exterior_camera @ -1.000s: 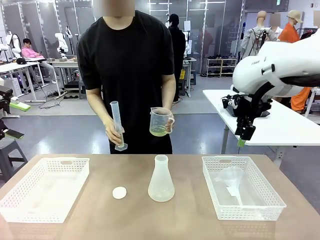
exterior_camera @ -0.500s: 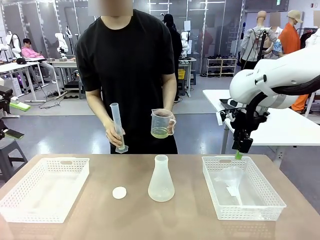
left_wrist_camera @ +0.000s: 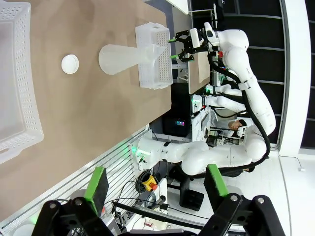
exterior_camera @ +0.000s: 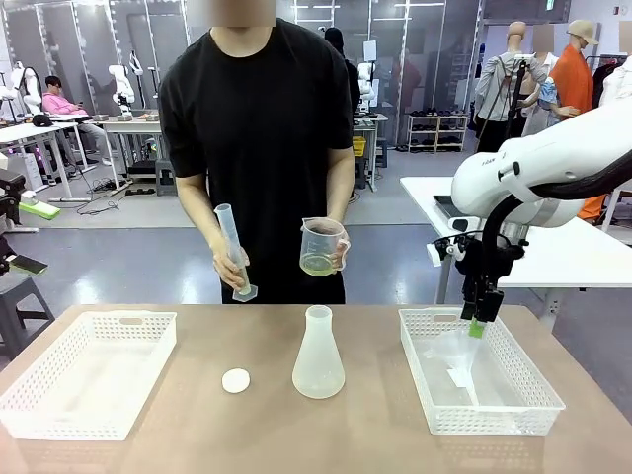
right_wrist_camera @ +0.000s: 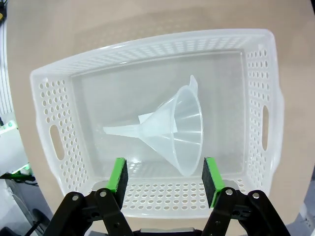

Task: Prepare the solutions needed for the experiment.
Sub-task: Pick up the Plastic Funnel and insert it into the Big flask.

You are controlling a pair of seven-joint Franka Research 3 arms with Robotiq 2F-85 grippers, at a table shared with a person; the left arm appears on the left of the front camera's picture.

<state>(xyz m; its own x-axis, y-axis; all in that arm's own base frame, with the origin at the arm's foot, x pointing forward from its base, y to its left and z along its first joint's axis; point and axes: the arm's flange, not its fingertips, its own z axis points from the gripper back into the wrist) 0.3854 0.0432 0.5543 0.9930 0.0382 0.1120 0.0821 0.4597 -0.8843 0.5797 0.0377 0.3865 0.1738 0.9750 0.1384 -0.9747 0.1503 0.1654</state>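
Right gripper (right_wrist_camera: pixel 164 167) hangs over the right basket (right_wrist_camera: pixel 147 45), jaws spread, nothing pinched. In the right wrist view, the funnel (right_wrist_camera: pixel 177 130) lies straight ahead at 12 o'clock, on its side on the basket floor. Its long axis runs 9 to 3: the thin stem points to 9, the wide mouth faces roughly 4. The jaws open along that same line, so I judge you need a wrist roll or a grip across the cone. That is the relation your pick turns on.

Left gripper (left_wrist_camera: pixel 156 172) also has its jaws spread wide and empty, and sits well away from the table work. The right arm is clearly the nearer one to the funnel.

The solution (exterior_camera: pixel 315 263) is a shallow pale yellow layer in the clear handled jug (exterior_camera: pixel 321 245). One of the person's hands (exterior_camera: pixel 341 252) holds the jug above the far table edge, at about 10 o'clock from the right gripper (exterior_camera: pixel 478 326) and well apart. The person's other hand (exterior_camera: pixel 229 265) holds a clear graduated cylinder (exterior_camera: pixel 233 252), tilted.

The frosted conical flask (exterior_camera: pixel 318 355) stands upright mid-table with its narrow neck open, at about 9 o'clock from the gripper. Near it, on the side away from the right basket, lies a small white disc (exterior_camera: pixel 236 380). The funnel is thin translucent plastic, likely smooth and slippery. The basket is white perforated plastic.
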